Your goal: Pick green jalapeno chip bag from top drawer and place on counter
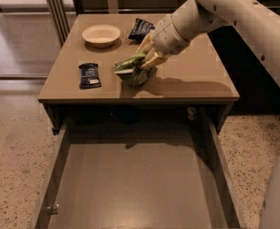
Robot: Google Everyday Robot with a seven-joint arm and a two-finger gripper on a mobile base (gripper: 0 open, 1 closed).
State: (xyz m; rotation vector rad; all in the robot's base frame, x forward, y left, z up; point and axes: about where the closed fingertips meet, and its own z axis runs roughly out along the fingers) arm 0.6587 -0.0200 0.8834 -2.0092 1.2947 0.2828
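Observation:
The green jalapeno chip bag (132,70) is on the tan counter (197,75), near its front middle, crumpled and tilted. My gripper (146,56) reaches in from the upper right and its pale fingers (151,60) are opening at the bag's upper edge. The bag's lower end rests on or just above the counter surface. The top drawer (130,185) is pulled out below the counter and nothing shows on its flat grey-brown bottom.
A small dark blue bar wrapper (89,75) lies at the counter's left front. A cream bowl (101,35) stands at the back left, a dark navy chip bag (140,29) at the back middle. Speckled floor lies on both sides of the drawer.

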